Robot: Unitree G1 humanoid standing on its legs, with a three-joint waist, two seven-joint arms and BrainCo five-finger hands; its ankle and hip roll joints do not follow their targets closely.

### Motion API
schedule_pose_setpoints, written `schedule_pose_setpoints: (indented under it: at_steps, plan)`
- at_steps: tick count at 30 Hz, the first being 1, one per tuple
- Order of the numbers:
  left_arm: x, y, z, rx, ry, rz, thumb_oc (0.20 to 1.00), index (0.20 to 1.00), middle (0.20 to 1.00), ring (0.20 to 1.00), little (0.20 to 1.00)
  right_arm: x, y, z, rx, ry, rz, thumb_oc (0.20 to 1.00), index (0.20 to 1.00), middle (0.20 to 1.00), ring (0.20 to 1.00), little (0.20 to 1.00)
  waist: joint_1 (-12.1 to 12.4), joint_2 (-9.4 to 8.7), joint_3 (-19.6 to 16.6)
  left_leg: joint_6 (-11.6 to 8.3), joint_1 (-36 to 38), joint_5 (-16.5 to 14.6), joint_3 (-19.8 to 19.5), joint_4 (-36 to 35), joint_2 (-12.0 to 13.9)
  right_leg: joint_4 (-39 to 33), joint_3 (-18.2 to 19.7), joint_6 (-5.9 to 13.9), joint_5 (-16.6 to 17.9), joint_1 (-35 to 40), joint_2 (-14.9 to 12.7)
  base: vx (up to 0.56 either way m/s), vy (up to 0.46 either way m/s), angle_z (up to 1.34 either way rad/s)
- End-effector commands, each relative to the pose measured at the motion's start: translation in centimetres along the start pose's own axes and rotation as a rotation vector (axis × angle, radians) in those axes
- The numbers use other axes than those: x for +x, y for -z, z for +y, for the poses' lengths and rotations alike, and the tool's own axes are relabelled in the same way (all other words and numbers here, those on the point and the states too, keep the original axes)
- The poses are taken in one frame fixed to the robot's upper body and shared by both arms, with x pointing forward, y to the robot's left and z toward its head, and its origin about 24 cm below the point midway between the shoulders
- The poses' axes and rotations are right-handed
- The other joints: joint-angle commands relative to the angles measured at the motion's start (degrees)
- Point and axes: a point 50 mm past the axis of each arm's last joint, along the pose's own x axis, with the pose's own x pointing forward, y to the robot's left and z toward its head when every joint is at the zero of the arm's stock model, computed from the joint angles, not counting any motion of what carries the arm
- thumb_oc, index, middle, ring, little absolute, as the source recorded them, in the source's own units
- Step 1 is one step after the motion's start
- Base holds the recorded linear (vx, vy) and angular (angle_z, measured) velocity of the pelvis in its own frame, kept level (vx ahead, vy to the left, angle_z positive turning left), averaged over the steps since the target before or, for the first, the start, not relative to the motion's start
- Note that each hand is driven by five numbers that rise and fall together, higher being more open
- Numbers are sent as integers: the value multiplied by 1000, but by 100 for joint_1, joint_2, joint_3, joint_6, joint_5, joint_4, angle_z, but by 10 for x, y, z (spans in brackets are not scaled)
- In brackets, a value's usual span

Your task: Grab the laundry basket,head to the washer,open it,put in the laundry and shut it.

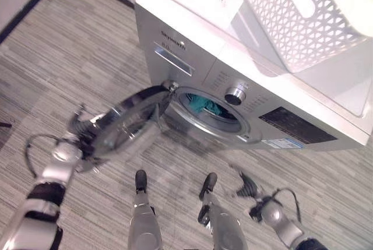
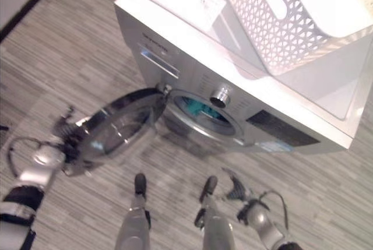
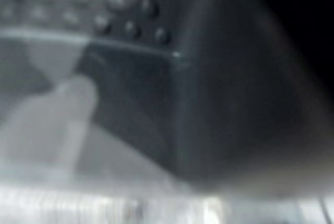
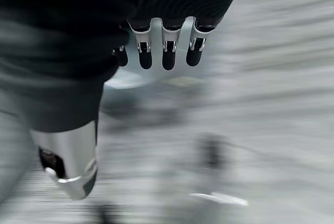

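Observation:
The silver washer (image 1: 250, 66) stands ahead with its round door (image 1: 125, 125) swung out to my left. Teal laundry (image 1: 204, 105) lies inside the drum opening. On top of the washer sits the white lattice laundry basket (image 1: 297, 11), with no hand on it. My left hand (image 1: 78, 130) is at the door's outer edge, partly behind the door's rim. In the left wrist view the door's dark rim (image 3: 172, 104) is very close. My right hand (image 1: 249, 190) hangs low to the right of the washer front, fingers (image 4: 167, 46) relaxed and holding nothing.
A control knob (image 1: 235, 95) and a detergent drawer (image 1: 173, 59) are on the washer's front panel. Striped grey carpet (image 1: 70, 57) covers the floor to the left and in front. A dark skirting strip (image 1: 32, 2) runs along the far left wall.

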Motion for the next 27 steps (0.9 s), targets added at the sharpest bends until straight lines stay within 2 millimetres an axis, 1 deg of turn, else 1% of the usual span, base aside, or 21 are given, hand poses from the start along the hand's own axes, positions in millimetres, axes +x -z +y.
schedule_pose_setpoints:
  at_steps: [1,2,3,4,5,6,7,8,12,13,14,15,16,18,19,20,21,22,24,25,27]
  plan:
    - [-2,-48,-96,-146,359,-189,1000,1000,1000,1000,1000,2,5,-36,-62,94,4,1000,1000,1000,1000,1000,-397,130,-59,79,-52,-152,72,18,381,21,308,398,-373,86,-180,4,-4,-24]
    - [-2,-48,-96,-146,360,-189,1000,1000,1000,1000,1000,2,6,-36,-62,94,5,1000,1000,1000,1000,1000,-389,132,-56,79,-44,-155,78,18,383,21,314,398,-373,89,-178,12,-13,-36]
    - [-9,-54,-119,-182,452,-199,1000,1000,1000,1000,1000,3,5,-39,-76,97,5,1000,1000,1000,1000,1000,-456,184,-119,79,91,-184,171,15,380,19,390,396,-389,129,-164,14,-10,-25]
    - [-11,-58,-129,-198,487,-203,1000,1000,1000,1000,1000,4,4,-40,-77,98,9,1000,1000,1000,1000,1000,-476,217,-144,85,151,-199,216,15,380,20,430,391,-394,137,-157,14,-10,-26]
    - [-11,-58,-130,-198,487,-203,1000,1000,1000,1000,1000,4,5,-40,-77,98,10,1000,1000,1000,1000,1000,-470,220,-140,85,156,-201,221,15,382,21,435,391,-394,138,-155,11,-17,-21]
    - [-15,-68,-151,-216,553,-217,1000,1000,1000,1000,1000,8,4,-39,-82,91,28,1000,1000,1000,1000,1000,-529,287,-200,90,272,-237,325,15,387,21,530,388,-402,158,-138,6,-16,-21]
    - [-15,-68,-151,-216,553,-217,1000,1000,1000,1000,1000,8,4,-39,-82,91,28,1000,1000,1000,1000,1000,-527,287,-199,90,273,-238,327,15,387,21,531,388,-402,158,-137,11,-10,-26]
    - [-16,-74,-162,-214,582,-226,1000,1000,1000,1000,1000,11,1,-38,-93,84,30,1000,1000,1000,1000,1000,-580,327,-249,86,340,-265,424,15,406,16,599,393,-409,160,-128,14,-2,-17]
    - [-17,-107,-194,-257,655,-267,1000,1000,1000,1000,1000,17,-4,-29,-131,45,49,1000,1000,1000,1000,1000,-784,462,-418,55,578,-310,769,15,464,12,801,392,-414,141,-81,28,-7,-23]
    - [-22,-135,-215,-243,705,-333,1000,1000,1000,1000,1000,17,1,-20,-157,11,84,1000,1000,1000,1000,1000,-983,575,-537,40,728,-349,963,15,480,12,928,401,-432,138,-58,50,-15,-29]
    - [-22,-135,-215,-243,705,-334,1000,1000,1000,1000,1000,17,1,-20,-157,12,85,1000,1000,1000,1000,1000,-973,579,-533,40,734,-352,971,15,481,12,935,401,-431,138,-55,62,-6,-24]
    - [-26,-147,-225,-257,730,-353,1000,1000,1000,1000,1000,17,4,-15,-158,-1,101,1000,1000,1000,1000,1000,-1062,609,-585,31,789,-361,1035,15,478,12,981,406,-439,135,-46,26,-1,-27]
    - [-26,-147,-225,-257,730,-354,1000,1000,1000,1000,1000,17,4,-16,-158,0,102,1000,1000,1000,1000,1000,-1055,613,-582,31,792,-363,1041,15,479,12,986,406,-439,135,-44,58,-25,-27]
    - [-41,-173,-258,-319,793,-365,1000,1000,1000,1000,1000,13,17,-4,-149,-30,159,1000,1000,1000,1000,1000,-1264,660,-697,11,862,-367,1119,15,484,12,1025,393,-448,138,-45,47,-39,-14]
    - [-42,-173,-258,-320,794,-366,1000,1000,1000,1000,1000,13,17,-4,-149,-29,160,1000,1000,1000,1000,1000,-1262,668,-696,11,861,-368,1118,15,485,12,1024,393,-449,137,-45,33,-46,-14]
    - [-51,-187,-272,-327,819,-385,1000,1000,1000,1000,1000,10,23,1,-155,-42,184,1000,1000,1000,1000,1000,-1370,683,-742,3,876,-377,1144,15,478,12,1036,386,-449,134,-48,36,-41,-36]
    - [-56,-193,-277,-333,827,-396,1000,1000,1000,1000,1000,10,26,3,-156,-42,199,1000,1000,1000,1000,1000,-1414,709,-767,2,885,-383,1152,15,468,12,1030,386,-449,138,-54,36,-40,-32]
    - [-56,-193,-278,-333,827,-396,1000,1000,1000,1000,1000,10,26,3,-155,-41,199,1000,1000,1000,1000,1000,-1413,711,-768,2,884,-383,1152,15,468,12,1029,386,-449,137,-54,29,-48,-30]
    - [-65,-198,-285,-357,860,-407,1000,1000,1000,1000,1000,7,31,9,-148,-50,225,1000,1000,1000,1000,1000,-1435,762,-780,-13,903,-383,1161,15,459,12,1013,385,-457,160,-68,18,-57,-23]
    - [-75,-205,-291,-374,902,-433,1000,1000,1000,1000,1000,5,34,13,-154,-66,232,1000,1000,1000,1000,1000,-1446,835,-785,-30,923,-374,1169,15,469,12,1014,378,-488,194,-60,19,-54,-27]
    - [-78,-206,-293,-382,915,-439,1000,1000,1000,1000,1000,5,33,13,-158,-64,227,1000,1000,1000,1000,1000,-1450,866,-791,-36,947,-369,1185,15,479,12,1038,376,-500,200,-44,19,-44,-31]
